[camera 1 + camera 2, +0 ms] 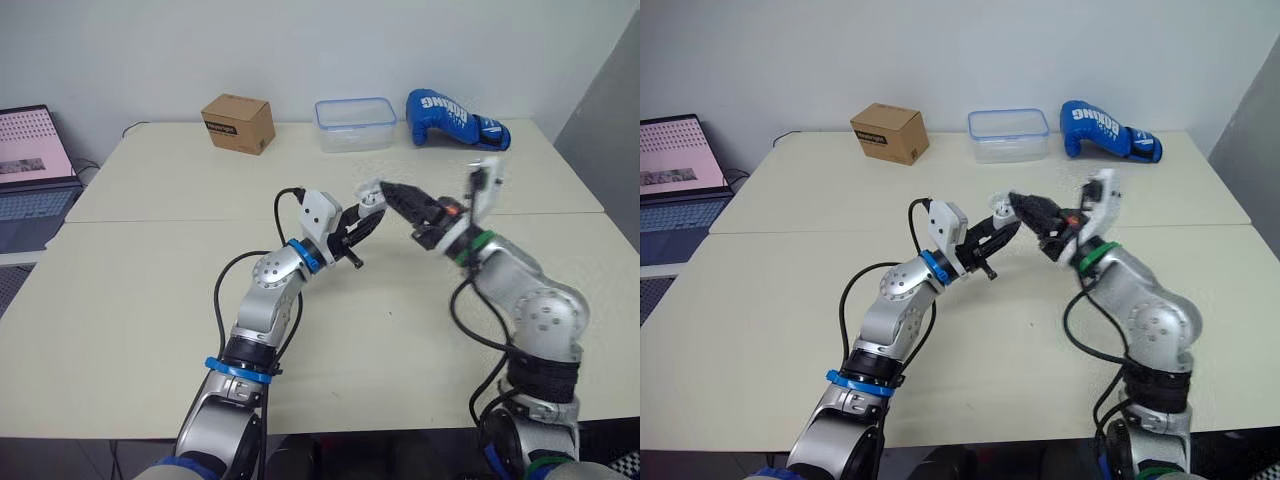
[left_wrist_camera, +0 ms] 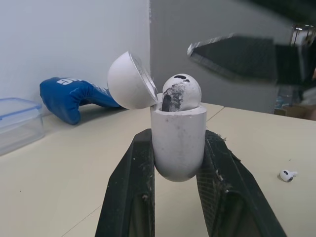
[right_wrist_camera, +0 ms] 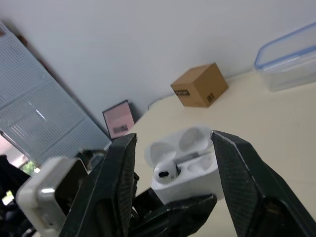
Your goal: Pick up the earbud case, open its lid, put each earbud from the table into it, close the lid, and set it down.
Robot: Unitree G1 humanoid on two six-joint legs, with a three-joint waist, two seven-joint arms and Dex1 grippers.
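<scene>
Your left gripper (image 1: 365, 218) is clamped on the small white rounded plastic earbud case (image 2: 178, 143), held above the pale table (image 2: 74, 163). The case's domed lid (image 2: 129, 81) is tipped open. One white earbud (image 2: 181, 92) sits in the case. Your right gripper (image 3: 173, 140) hangs close to the case's open top, black fingers spread wide. A second white earbud (image 2: 287, 175) lies on the table, apart from the case.

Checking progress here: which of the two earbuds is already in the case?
The seated earbud, sitting in the open case gripped by the left tool. The loose earbud lies on the table.
</scene>
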